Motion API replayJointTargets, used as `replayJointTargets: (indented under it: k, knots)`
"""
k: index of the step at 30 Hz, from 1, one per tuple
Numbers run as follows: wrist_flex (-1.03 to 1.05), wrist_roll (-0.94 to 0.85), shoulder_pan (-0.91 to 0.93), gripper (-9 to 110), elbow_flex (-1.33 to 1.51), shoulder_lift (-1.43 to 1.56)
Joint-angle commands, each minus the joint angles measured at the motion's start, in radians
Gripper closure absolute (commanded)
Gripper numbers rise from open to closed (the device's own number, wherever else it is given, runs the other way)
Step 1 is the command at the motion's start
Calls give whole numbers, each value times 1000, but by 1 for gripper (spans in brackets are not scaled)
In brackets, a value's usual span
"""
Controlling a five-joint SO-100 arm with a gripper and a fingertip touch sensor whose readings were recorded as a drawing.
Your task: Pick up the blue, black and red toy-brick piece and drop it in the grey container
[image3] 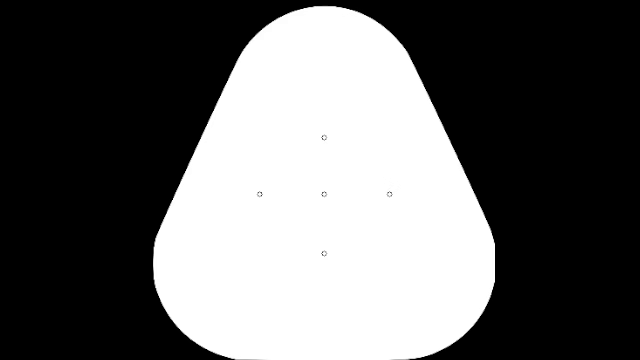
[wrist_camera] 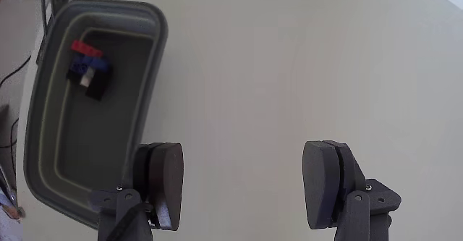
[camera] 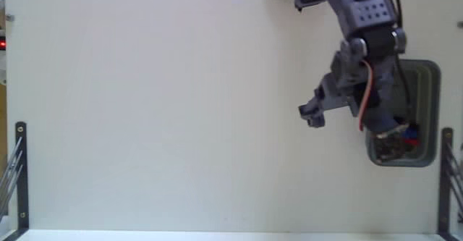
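Item: toy-brick piece (wrist_camera: 88,68). A small cluster, red on top, blue in the middle, black and a pale bit below. It lies on the floor of the grey container (wrist_camera: 43,168), in the end of the hollow farthest from the claw as the wrist view shows it. In the fixed view it appears as a speck of blue and red (camera: 411,134) near the lower end of the container, partly hidden by the arm.

Item: grey container (camera: 432,96). Dark grey, rounded corners, thick rim, deep hollow. It stands at the right edge of the desk (camera: 159,111) in the fixed view, about midway down.

Item: claw (wrist_camera: 242,187). Jaws spread wide, nothing between them, only bare desk surface showing in the gap. One finger (wrist_camera: 165,183) overlaps the container's rim in the wrist view; the other finger (wrist_camera: 325,187) is over the open desk. The toy-brick piece lies well apart from both fingers, up and to the left of the claw in the wrist view.

Item: arm (camera: 362,24). Grey, with a red wire, reaching from the top edge of the desk over the container.
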Motion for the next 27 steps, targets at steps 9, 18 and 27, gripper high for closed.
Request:
replayJointTargets:
  k: [9,18,27]
  knots:
    - [-5,3,109,-9,131,201]
    - [-4,3,178,-9,221,292]
    - [-4,3,221,-9,277,348]
